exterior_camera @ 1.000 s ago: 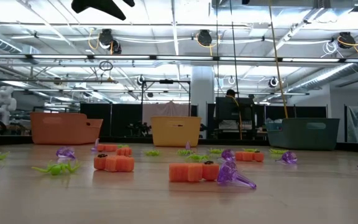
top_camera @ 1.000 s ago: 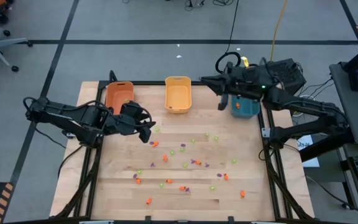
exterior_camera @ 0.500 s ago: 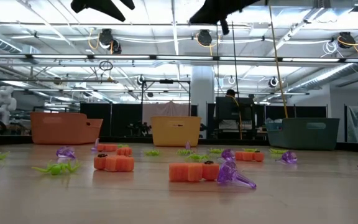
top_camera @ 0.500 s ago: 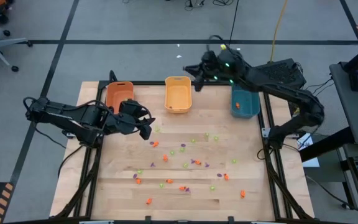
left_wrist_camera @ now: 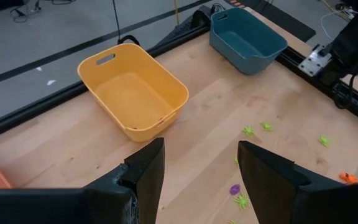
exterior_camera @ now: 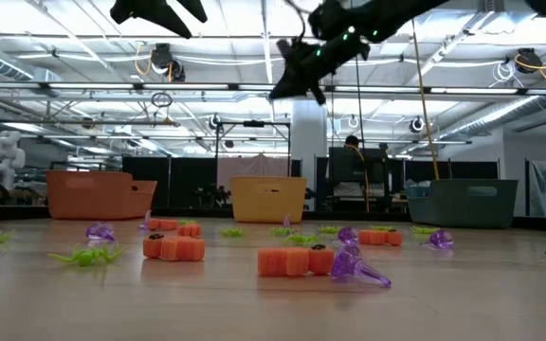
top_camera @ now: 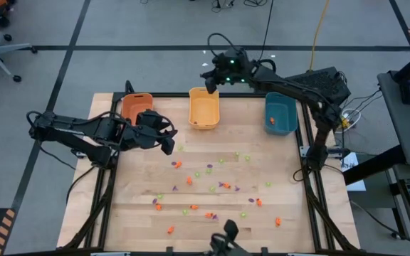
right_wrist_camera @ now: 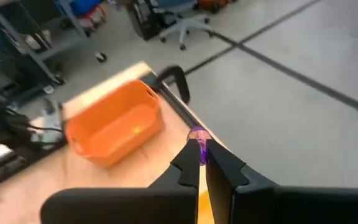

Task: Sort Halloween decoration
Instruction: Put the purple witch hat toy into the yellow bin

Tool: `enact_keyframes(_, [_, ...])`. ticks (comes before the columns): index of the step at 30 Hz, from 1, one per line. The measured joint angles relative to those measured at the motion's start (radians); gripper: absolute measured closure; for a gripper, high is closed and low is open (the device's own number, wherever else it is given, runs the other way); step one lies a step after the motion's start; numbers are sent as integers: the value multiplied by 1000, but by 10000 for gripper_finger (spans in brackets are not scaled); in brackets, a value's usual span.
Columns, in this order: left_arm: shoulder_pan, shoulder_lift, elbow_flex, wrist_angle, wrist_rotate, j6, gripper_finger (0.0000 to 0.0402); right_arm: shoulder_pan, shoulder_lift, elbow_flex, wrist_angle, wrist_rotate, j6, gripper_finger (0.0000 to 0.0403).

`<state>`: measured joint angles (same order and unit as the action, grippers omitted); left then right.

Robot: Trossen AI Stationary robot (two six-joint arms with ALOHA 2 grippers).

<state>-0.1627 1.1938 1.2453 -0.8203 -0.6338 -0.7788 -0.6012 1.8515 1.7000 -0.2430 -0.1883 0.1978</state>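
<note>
Tiny orange, light green and purple Halloween trinkets (top_camera: 212,186) lie scattered on the wooden table (top_camera: 134,213); they also show in the low view (exterior_camera: 297,260). My right gripper (top_camera: 208,85) hangs high over the far end of the yellow bin (top_camera: 204,110), shut on a purple trinket (right_wrist_camera: 197,135). It appears in the low view (exterior_camera: 290,87) too. My left gripper (top_camera: 168,142) hovers open above the table, just near of the orange bin (top_camera: 135,108). Nothing is between its fingers (left_wrist_camera: 201,180). My right gripper pinches the purple trinket between its two fingertips (right_wrist_camera: 211,155), only at their free ends. A small rounded part of the trinket (right_wrist_camera: 197,134) sticks out past the tips. The fingers slant downward toward the table's left. The trinket is lifted well clear of table and bins.
Three oblong bins stand along the table's far edge: orange at the left, yellow (left_wrist_camera: 135,93) in the middle, teal (top_camera: 280,116) at the right. A black frame (top_camera: 308,178) rims the table. A dark object (top_camera: 226,238) shows at the near edge.
My right gripper has swept along the far edge toward the table's left, from over the teal bin to over the yellow bin's far end. It has also come down and tipped further downward, staying shut on the purple trinket.
</note>
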Motion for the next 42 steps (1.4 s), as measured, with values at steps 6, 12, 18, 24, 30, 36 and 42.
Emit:
enact_keyframes(6, [0, 0, 0, 0, 0, 0, 198, -21, 98, 0, -47, 1, 0, 403])
enact_keyframes(12, [0, 0, 0, 0, 0, -1, 198, -27, 144, 0, -93, 4, -1, 403])
enact_keyframes(18, [0, 0, 0, 0, 0, -1, 198, -27, 175, 0, -116, 8, -4, 403])
enact_keyframes(24, [0, 0, 0, 1, 0, -2, 198, -27, 211, -1, -152, 5, -1, 403])
enact_keyframes(30, [0, 0, 0, 2, 0, -2, 198, -27, 210, -1, -158, 61, -11, 403])
enact_keyframes(36, [-1, 0, 0, 4, 1, -28, 198, -27, 210, -1, -163, 64, -10, 396])
enact_keyframes(42, [-1, 0, 0, 5, 21, -29, 198, -27, 210, -1, -163, 64, -1, 352])
